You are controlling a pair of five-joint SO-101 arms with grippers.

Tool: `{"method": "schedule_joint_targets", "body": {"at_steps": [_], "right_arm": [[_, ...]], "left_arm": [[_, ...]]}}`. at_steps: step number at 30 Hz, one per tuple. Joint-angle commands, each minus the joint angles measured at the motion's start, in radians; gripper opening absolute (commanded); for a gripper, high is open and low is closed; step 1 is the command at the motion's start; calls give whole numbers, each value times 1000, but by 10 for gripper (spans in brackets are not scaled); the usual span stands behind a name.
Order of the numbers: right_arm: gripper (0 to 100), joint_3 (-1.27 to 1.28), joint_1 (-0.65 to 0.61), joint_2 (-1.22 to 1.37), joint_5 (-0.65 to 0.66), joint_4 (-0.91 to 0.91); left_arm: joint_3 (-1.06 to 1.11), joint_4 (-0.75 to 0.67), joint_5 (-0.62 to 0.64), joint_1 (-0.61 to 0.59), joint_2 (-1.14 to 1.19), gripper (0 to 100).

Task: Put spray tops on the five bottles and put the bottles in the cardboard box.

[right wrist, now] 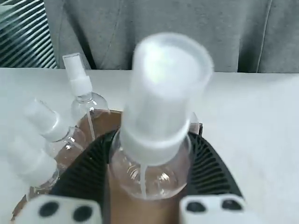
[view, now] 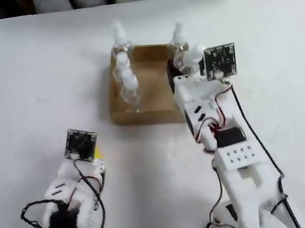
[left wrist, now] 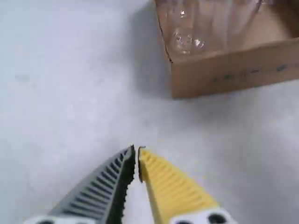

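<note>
**Capped bottle held tilted at the box's right side**

On the white table [view: 32, 80], the cardboard box [view: 141, 115] is seen with capped bottles [view: 127, 77] standing inside. A further capped bottle [right wrist: 152, 170] is clamped in the right gripper [right wrist: 154, 140], its long axis tilted, top to the right, with the box's brown floor showing beneath. Whether it is seated cannot be told. A tilt upright before descent and release is judged to be needed. The left gripper [left wrist: 137, 158], closed on nothing, is well apart from the box.

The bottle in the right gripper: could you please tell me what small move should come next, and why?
Probably tilt it upright, its top to the left: the right gripper holds the capped bottle leaning right over the cardboard box, beside other bottles already standing inside.
</note>
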Motion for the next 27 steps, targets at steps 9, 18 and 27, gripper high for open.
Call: {"method": "schedule_joint_targets", "body": {"at_steps": [9, 18, 27], "right_arm": [[16, -25, 2, 243, 92, -294], [16, -60, 8, 337, 95, -309], [16, -87, 5, 432, 155, -306]], "left_arm": [[-3, 8, -14, -10, -5, 24], [-3, 8, -103, -10, -5, 24], [-3, 8, -163, -10, -5, 24]]}}
